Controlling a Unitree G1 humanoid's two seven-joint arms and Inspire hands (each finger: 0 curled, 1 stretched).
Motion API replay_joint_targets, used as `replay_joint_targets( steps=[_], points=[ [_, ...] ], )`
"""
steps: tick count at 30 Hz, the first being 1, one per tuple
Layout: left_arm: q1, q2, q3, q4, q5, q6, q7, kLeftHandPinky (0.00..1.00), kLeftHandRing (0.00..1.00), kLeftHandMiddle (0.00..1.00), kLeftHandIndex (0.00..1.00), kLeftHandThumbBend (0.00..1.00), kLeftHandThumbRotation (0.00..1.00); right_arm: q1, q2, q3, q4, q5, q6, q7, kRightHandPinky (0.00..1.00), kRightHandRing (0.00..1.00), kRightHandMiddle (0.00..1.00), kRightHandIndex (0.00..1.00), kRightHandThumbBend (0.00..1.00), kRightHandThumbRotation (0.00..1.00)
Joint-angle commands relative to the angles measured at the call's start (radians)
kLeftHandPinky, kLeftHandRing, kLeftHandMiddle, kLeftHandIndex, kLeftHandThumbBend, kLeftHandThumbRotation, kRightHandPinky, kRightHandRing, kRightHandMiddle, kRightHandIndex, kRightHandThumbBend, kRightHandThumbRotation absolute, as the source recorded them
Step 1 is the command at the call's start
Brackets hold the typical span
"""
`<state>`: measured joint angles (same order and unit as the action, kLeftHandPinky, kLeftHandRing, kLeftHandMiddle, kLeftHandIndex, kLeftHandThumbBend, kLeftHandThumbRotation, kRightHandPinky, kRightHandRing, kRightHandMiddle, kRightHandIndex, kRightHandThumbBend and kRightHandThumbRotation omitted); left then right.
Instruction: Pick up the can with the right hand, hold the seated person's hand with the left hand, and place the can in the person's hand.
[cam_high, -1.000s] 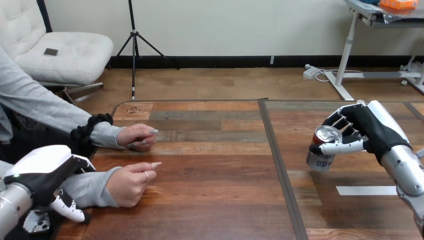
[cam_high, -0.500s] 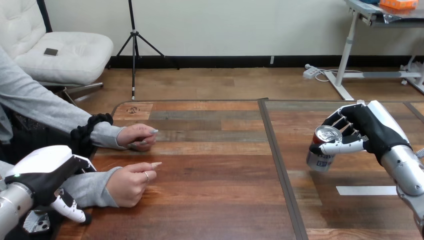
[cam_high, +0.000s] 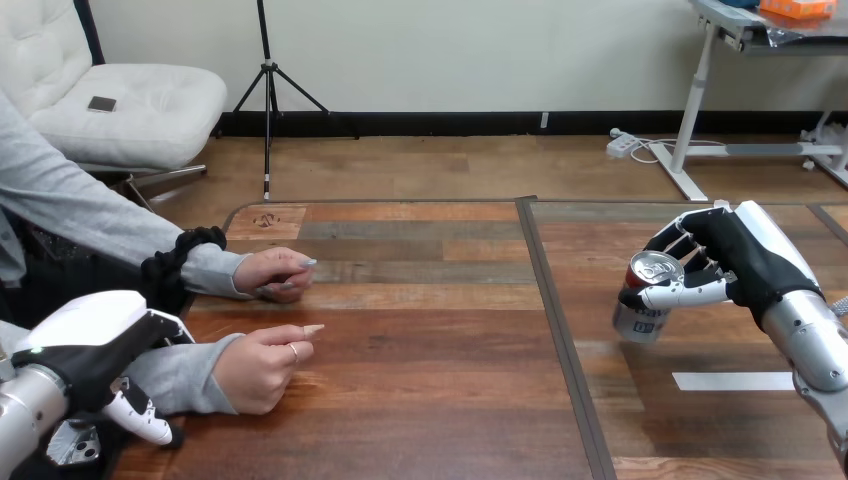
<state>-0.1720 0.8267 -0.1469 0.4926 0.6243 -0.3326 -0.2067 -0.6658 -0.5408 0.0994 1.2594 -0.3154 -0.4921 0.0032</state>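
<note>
A silver can (cam_high: 643, 298) with a red rim leans over at the right of the wooden table (cam_high: 430, 400). My right hand (cam_high: 722, 262) is shut on it, fingers behind it and thumb across its front. Whether its base touches the table I cannot tell. At the left the person's two hands rest on the table, loosely closed: the farther one (cam_high: 272, 272) and the nearer one (cam_high: 258, 367). My left hand (cam_high: 88, 345) sits at the lower left over the grey sleeve (cam_high: 170, 375) of the nearer arm, well behind that hand.
A dark seam (cam_high: 560, 330) runs front to back through the table's middle. A strip of white tape (cam_high: 733, 381) lies on the table below my right hand. Bare wood stretches between the person's hands and the can.
</note>
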Motion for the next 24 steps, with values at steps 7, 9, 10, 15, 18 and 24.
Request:
replay_joint_targets(
  steps=[7, 9, 10, 15, 18, 24],
  points=[
    [-0.086, -0.008, -0.043, 0.027, 0.046, -0.070, 0.068, 0.46, 0.52, 0.57, 0.58, 0.79, 0.00, -0.047, -0.018, -0.023, -0.069, 0.024, -0.043, -0.013, 0.37, 0.41, 0.45, 0.47, 0.71, 0.00],
    [-0.087, -0.009, -0.046, 0.034, 0.058, -0.080, 0.098, 0.43, 0.49, 0.54, 0.55, 0.78, 0.00, -0.047, -0.018, -0.022, -0.069, 0.023, -0.042, -0.015, 0.37, 0.41, 0.45, 0.47, 0.71, 0.00],
    [-0.087, -0.010, -0.047, 0.038, 0.063, -0.085, 0.114, 0.41, 0.47, 0.52, 0.54, 0.78, 0.00, -0.047, -0.018, -0.022, -0.069, 0.022, -0.043, -0.016, 0.37, 0.41, 0.45, 0.47, 0.72, 0.00],
    [-0.090, -0.014, -0.056, 0.061, 0.088, -0.103, 0.184, 0.35, 0.41, 0.46, 0.49, 0.80, 0.00, -0.046, -0.018, -0.020, -0.070, 0.020, -0.038, -0.019, 0.37, 0.42, 0.45, 0.47, 0.72, 0.00],
    [-0.094, -0.013, -0.065, 0.076, 0.108, -0.112, 0.224, 0.32, 0.38, 0.44, 0.47, 0.82, 0.00, -0.046, -0.018, -0.021, -0.070, 0.021, -0.038, -0.016, 0.38, 0.42, 0.45, 0.47, 0.72, 0.00],
    [-0.101, -0.011, -0.077, 0.095, 0.124, -0.123, 0.261, 0.30, 0.35, 0.42, 0.45, 0.84, 0.00, -0.046, -0.017, -0.022, -0.071, 0.023, -0.036, -0.014, 0.38, 0.42, 0.45, 0.47, 0.71, 0.00]
  ],
)
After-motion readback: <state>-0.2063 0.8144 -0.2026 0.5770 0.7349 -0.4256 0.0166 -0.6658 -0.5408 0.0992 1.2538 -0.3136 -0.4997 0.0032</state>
